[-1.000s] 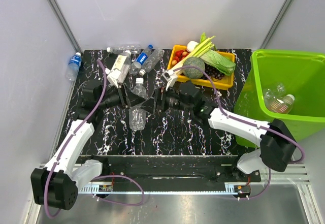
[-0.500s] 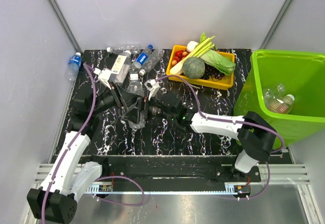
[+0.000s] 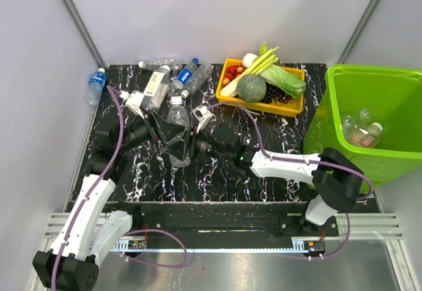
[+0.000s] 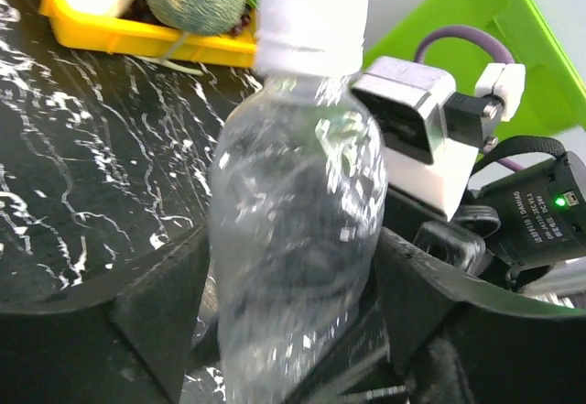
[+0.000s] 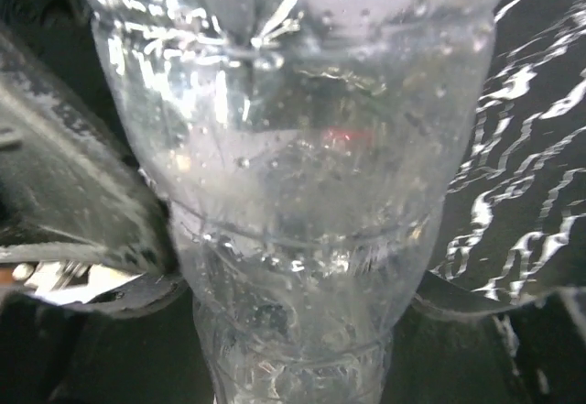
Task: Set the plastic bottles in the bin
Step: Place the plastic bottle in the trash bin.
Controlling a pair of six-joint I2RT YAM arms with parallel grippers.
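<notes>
clear bottle [image 4: 293, 193] is at mid-worktop [image 3: 217, 175], between both arms, well apart from the bin [image 3: 369, 68]. right gripper [image 5: 293, 276] is pinching its body, one finger on each side. left gripper [image 4: 293, 312] flanks it too, but I can't tell if it's clamped.

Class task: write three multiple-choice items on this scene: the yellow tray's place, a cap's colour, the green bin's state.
1. The yellow tray stands: A beside the arm bases; B just left of the bin; C on the floor.
2. The cap of the clear bottle between the left fingers is: A white; B blue; C orange.
3. The bin: A is empty; B lies tipped over; C holds bottles.
B: top view shows it there. A: left wrist view shows white. C: bottles lie on its floor.
</notes>
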